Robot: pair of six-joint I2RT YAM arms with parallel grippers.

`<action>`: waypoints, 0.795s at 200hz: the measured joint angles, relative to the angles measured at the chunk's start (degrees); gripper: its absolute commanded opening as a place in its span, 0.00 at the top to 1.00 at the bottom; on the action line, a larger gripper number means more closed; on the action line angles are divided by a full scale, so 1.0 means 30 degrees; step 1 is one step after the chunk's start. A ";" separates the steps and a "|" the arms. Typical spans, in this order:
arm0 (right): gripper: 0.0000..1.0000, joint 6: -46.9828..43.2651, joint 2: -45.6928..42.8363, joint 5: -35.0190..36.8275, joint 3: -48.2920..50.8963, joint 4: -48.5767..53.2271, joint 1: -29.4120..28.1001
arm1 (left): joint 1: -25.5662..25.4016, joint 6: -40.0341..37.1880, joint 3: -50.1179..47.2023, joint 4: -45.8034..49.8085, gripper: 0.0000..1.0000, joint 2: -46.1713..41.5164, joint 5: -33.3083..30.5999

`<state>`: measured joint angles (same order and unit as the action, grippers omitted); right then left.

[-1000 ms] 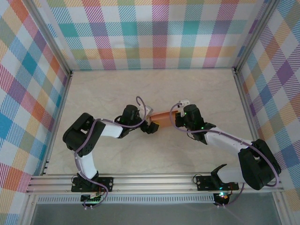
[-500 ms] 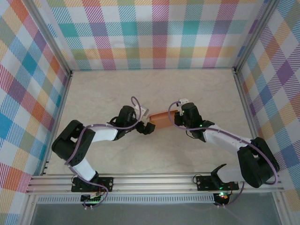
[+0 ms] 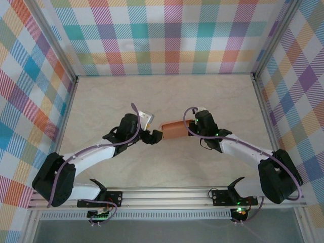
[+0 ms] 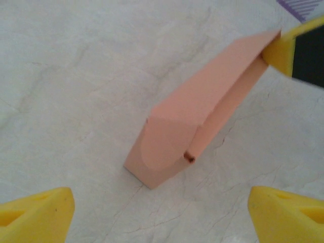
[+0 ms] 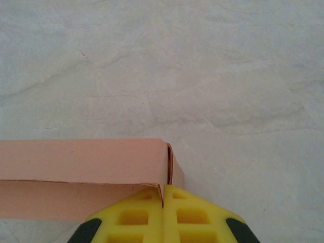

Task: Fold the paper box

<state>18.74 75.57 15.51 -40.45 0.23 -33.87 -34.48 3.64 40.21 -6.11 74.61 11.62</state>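
The paper box (image 3: 174, 129) is a small salmon-orange rectangular box lying on the table's middle. In the left wrist view the paper box (image 4: 192, 126) shows a closed end with a tucked rounded flap. My left gripper (image 3: 152, 135) sits just left of it, open, its yellow fingertips (image 4: 35, 217) wide apart with bare table between them. My right gripper (image 3: 194, 128) is at the box's right end. Its yellow fingers (image 5: 142, 217) are shut on the box's (image 5: 81, 162) end edge, pinching thin card between the pads.
Marble-patterned tabletop (image 3: 167, 96) spreads around the box, with plaid walls (image 3: 172, 40) on three sides and an aluminium rail (image 3: 167, 195) along the near edge. The right gripper's yellow finger (image 4: 281, 50) shows at the box's far end in the left wrist view.
The left arm has swung its elbow down and left, and its gripper has drawn back a little from the box's left end. The right gripper keeps its pinch on the box.
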 measured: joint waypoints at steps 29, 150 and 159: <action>1.00 0.1158 -0.0131 0.0342 -0.0350 0.1064 -0.0240 | 0.0000 -0.0291 0.3155 0.3490 0.28 0.0168 -0.0328; 1.00 0.2127 0.0685 0.0408 -0.1967 0.3271 -0.0488 | -0.1093 -0.6615 1.0520 1.2466 0.48 0.4867 -0.1923; 1.00 0.2127 0.0707 0.0393 -0.1996 0.3322 -0.0488 | -0.1100 -0.6892 1.0797 1.2575 0.48 0.5260 -0.2157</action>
<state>25.12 77.69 16.69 -46.44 10.20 -35.33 -37.78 -17.04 72.60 31.62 90.39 5.15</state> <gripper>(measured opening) 0.046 0.521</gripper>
